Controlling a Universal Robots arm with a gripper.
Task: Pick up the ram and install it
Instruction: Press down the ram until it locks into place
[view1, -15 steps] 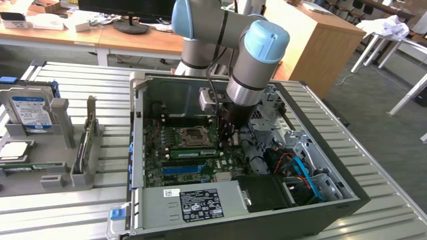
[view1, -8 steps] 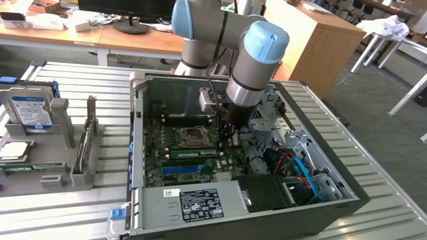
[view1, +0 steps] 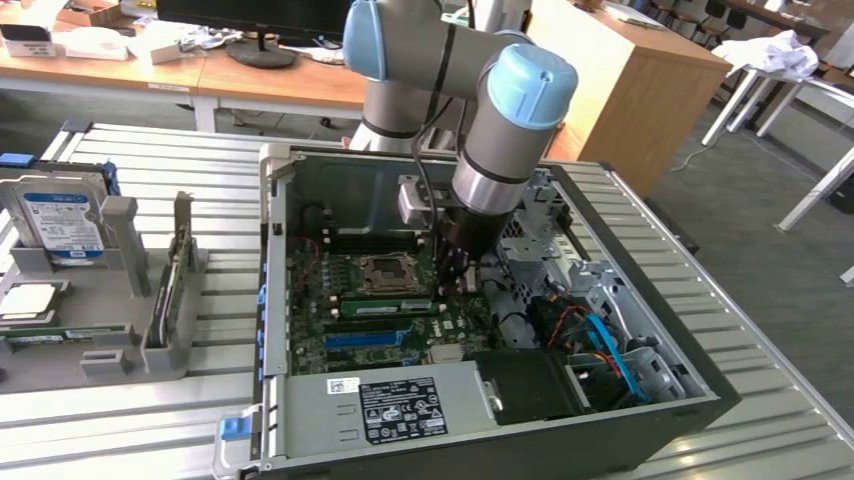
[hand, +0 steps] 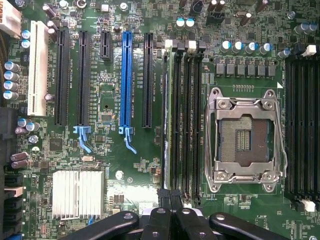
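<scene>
Ram (hand: 167, 120): long thin green stick, seen edge-on, seated upright in the outermost black memory slot next to the CPU socket (hand: 246, 136); in the exterior view, lying beside the socket under the gripper (view1: 454, 285).
Gripper (hand: 170, 200): fingers pressed together, directly over the stick's near end; hold on it not discernible.
Blue slot strip (hand: 125, 80): parallel, beyond one black slot.
Silver heatsink (hand: 77, 194): near gripper linkage.
Computer case (view1: 694, 400): open, walls ringing the motherboard (view1: 380, 320); power supply (view1: 400, 405) at front.
Hard drive (view1: 60, 225): upright in grey holder, exterior view's left.
</scene>
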